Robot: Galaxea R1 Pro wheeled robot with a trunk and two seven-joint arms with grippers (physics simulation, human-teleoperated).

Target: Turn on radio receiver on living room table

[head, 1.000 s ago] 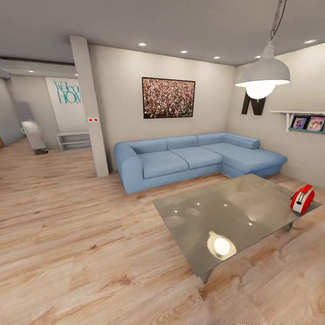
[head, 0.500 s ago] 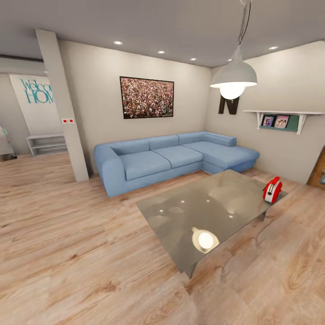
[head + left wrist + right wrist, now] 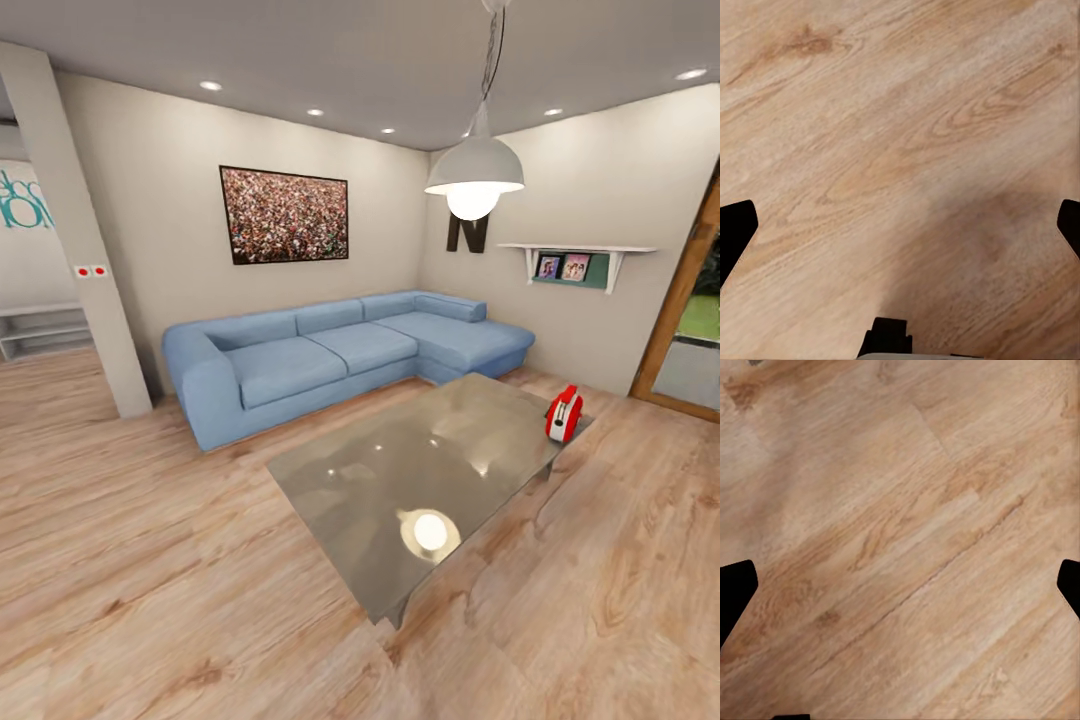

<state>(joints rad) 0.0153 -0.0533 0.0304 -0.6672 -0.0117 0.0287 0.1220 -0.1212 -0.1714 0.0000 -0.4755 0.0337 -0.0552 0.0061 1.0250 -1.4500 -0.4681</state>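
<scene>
Approach stage: your radio receiver (image 3: 564,413) sits untouched at the table's (image 3: 400,470) far right corner; both grippers (image 3: 900,225) (image 3: 900,585) spread wide, empty; reach and switch-on remain.

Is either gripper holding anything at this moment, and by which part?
Nothing is held. Left gripper and right gripper are both open over wood floor; radio receiver sits untouched on the table.

Your head camera looks forward and slightly down across the living room from well back of the table (image 3: 400,480), while both wrist cameras face straight down, close over the same wood floor (image 3: 900,150).
</scene>
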